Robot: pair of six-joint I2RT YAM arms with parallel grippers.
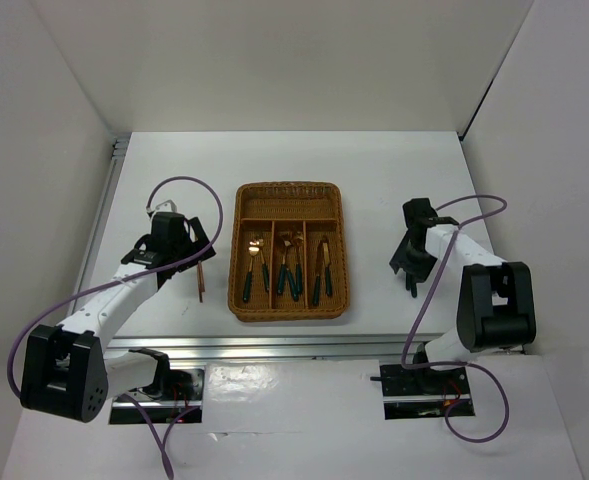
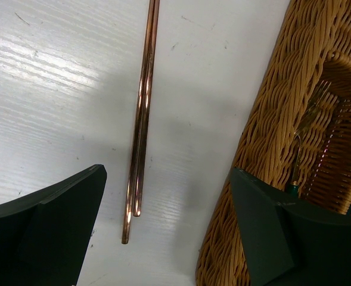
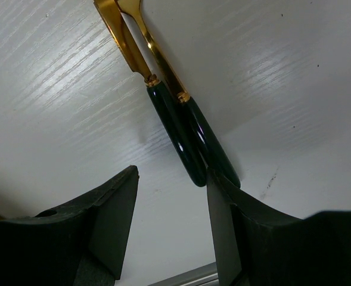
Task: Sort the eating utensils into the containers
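The brown wicker tray sits mid-table, with green-handled gold utensils lying in its three long slots. Two copper chopsticks lie side by side on the table just left of the tray wall. My left gripper hovers open above their near ends, both fingers left of the tray's rim. In the right wrist view, two green-handled utensils with gold heads lie together on the table. My right gripper is open over their handle ends, which lie beside the right finger; nothing is between the fingers.
The tray's crosswise slot is at its far end. A gold fork shows inside the tray in the left wrist view. A metal rail runs along the table's near edge. White walls enclose the table.
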